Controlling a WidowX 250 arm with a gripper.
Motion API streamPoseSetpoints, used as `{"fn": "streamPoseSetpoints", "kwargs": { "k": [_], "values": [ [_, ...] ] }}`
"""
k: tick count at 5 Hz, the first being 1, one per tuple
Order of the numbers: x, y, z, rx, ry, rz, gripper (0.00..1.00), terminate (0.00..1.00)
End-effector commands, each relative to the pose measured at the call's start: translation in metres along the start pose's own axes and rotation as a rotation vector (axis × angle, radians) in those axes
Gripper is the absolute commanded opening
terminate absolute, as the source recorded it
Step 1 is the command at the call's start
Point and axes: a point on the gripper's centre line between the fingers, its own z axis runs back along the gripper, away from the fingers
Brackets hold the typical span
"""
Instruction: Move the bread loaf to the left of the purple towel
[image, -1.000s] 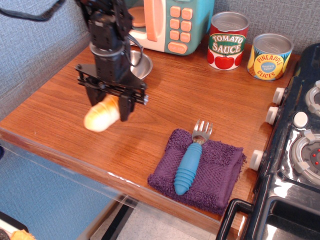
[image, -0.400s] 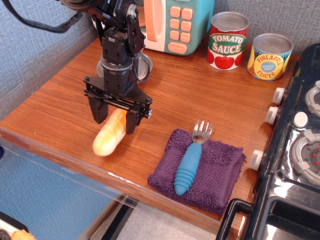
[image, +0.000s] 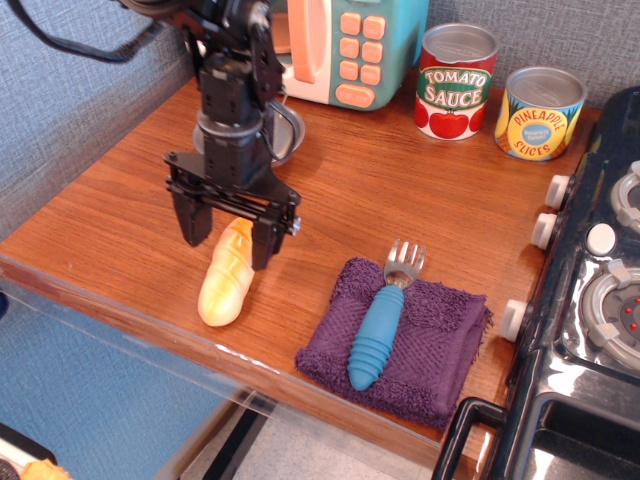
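The bread loaf (image: 222, 290), a pale yellow toy baguette, lies on the wooden counter to the left of the purple towel (image: 425, 350), with a gap between them. Its near end points at the counter's front edge. My gripper (image: 228, 236) hangs over the loaf's far end. The jaws stand apart on either side of that end and wider than the loaf, so the gripper is open. One black finger (image: 192, 222) is left of the loaf, the other (image: 263, 245) is right of it. A blue-handled fork (image: 380, 325) lies on the towel.
A metal bowl (image: 290, 135) sits behind the arm. A toy microwave (image: 350, 45) stands at the back, with a tomato sauce can (image: 455, 85) and a pineapple can (image: 540, 112) beside it. A toy stove (image: 590, 300) lines the right side. The counter's front edge (image: 150, 310) is close to the loaf.
The gripper came down and to the right with the loaf. The loaf went from held in the air to lying on the counter, and the jaws now stand apart around it.
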Motion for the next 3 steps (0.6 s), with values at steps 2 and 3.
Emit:
{"fn": "streamPoseSetpoints", "kwargs": {
  "k": [2,3],
  "values": [
    [-0.0011,0.0234,0.0612,-0.039,-0.110,0.018,1.00,0.00],
    [-0.0011,0.0234,0.0612,-0.039,-0.110,0.018,1.00,0.00]
  ]
}}
